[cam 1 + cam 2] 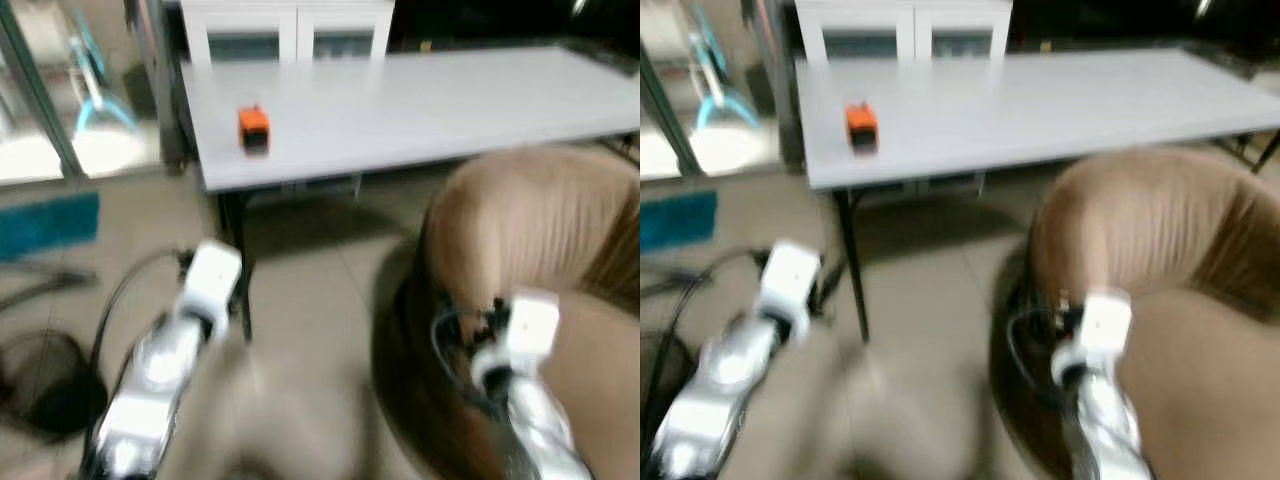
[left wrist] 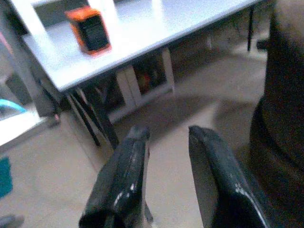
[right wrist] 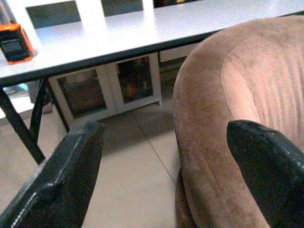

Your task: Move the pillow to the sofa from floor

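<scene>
A tan, rounded sofa with a dark base stands at the right, close in front of me. My right arm is raised against its near side. In the right wrist view my right gripper is open wide with nothing between its fingers, and the sofa's plush arm lies just beyond one fingertip. My left arm reaches forward over the tiled floor at the left. My left gripper is open and empty, facing the table's legs. The head views are blurred.
A long white table stands straight ahead with a small orange device near its left end. Behind it is a white cabinet. At the left are a blue mat and dark cables on the floor.
</scene>
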